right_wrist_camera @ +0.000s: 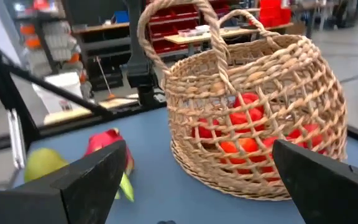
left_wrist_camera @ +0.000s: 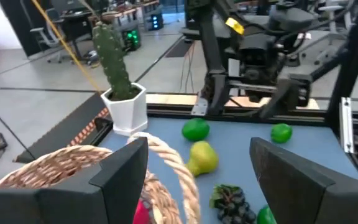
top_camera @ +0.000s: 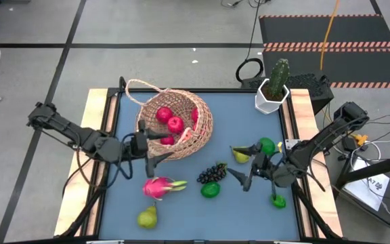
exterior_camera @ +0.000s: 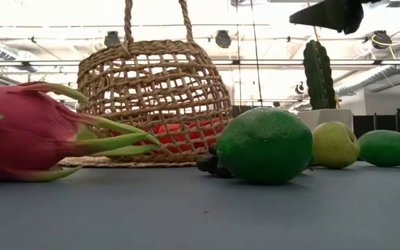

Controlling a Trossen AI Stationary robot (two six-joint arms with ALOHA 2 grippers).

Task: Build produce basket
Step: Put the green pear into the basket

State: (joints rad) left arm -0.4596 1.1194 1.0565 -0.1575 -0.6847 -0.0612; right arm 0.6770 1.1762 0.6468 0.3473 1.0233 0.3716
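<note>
Basket work: large round tan woven wicker basket (top_camera: 181, 122) sits behind and slightly left of table centre w/ red round toy fruits (top_camera: 175, 124) inside.
Wicker looks light, stiff but tippy; its rim seems the best hold. Left gripper (top_camera: 147, 144) at the near rim, jaws partly spread, nothing clamped. Right gripper (top_camera: 249, 173) wide open, empty, among the limes. Pink dragon fruit (top_camera: 158, 187) looks light & slick; take its body. Basket's inside mostly visible; at least four fruits.

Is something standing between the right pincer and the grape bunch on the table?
Nothing visible does. In the high view the right pincer, jaws open, hangs just beside the grape bunch, with only bare blue table between them. The green lime lies nearer the table's front edge, out of that path.
</note>
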